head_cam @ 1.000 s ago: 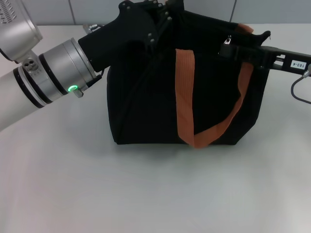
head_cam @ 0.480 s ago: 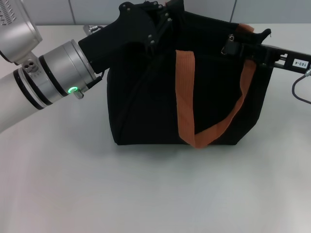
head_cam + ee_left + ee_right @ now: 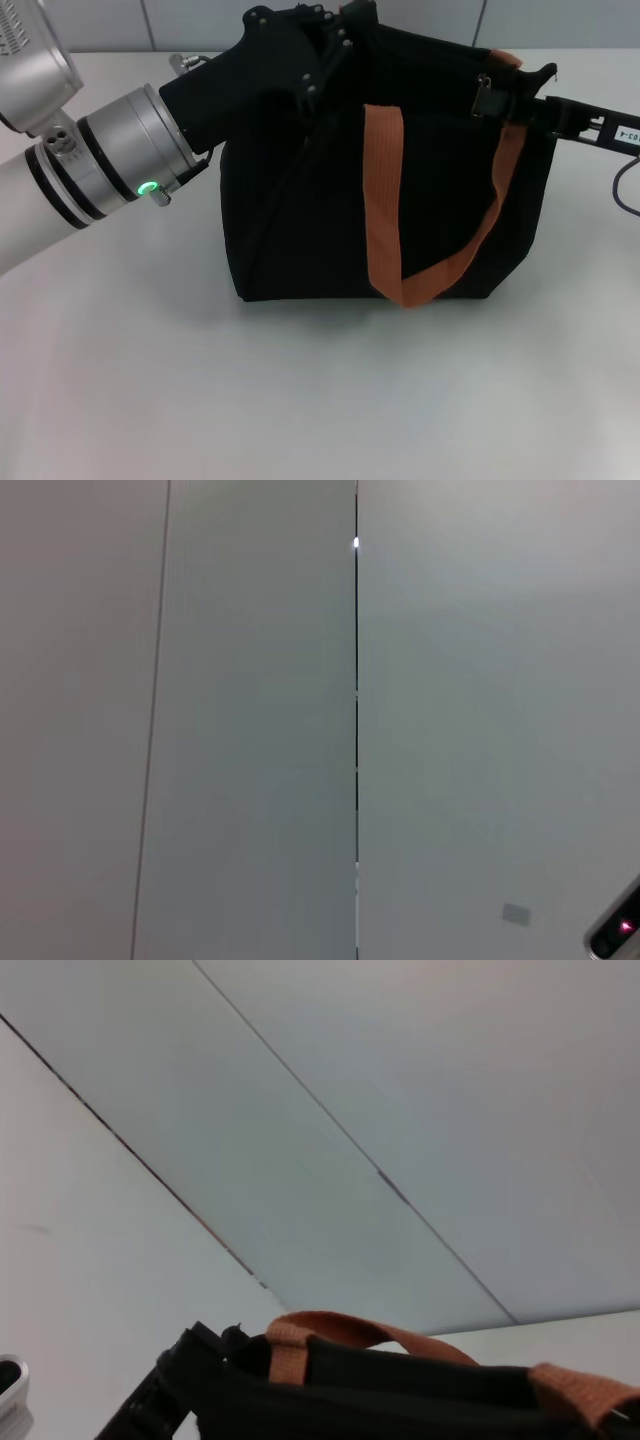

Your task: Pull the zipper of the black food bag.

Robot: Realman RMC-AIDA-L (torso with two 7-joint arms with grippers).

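Observation:
The black food bag [image 3: 300, 220] stands upright mid-table in the head view, with an orange-brown strap handle [image 3: 385, 200] hanging down its front. My left gripper [image 3: 335, 35] sits on the bag's top left edge and looks shut on the fabric there. My right gripper [image 3: 500, 103] reaches in from the right at the bag's top right, shut on the small silver zipper [image 3: 483, 88]. The right wrist view shows the bag's top edge [image 3: 400, 1390] and a strap [image 3: 330, 1325]. The left wrist view shows wall and a dark device at the lower right corner.
The bag rests on a pale grey table [image 3: 300, 400] with open room in front of it. A grey panelled wall [image 3: 200, 20] runs behind. A dark cable [image 3: 625, 195] loops by the right arm at the right edge.
My right gripper has moved to the right along the bag's top, and the zipper pull has gone with it. The left arm and the bag have hardly moved.

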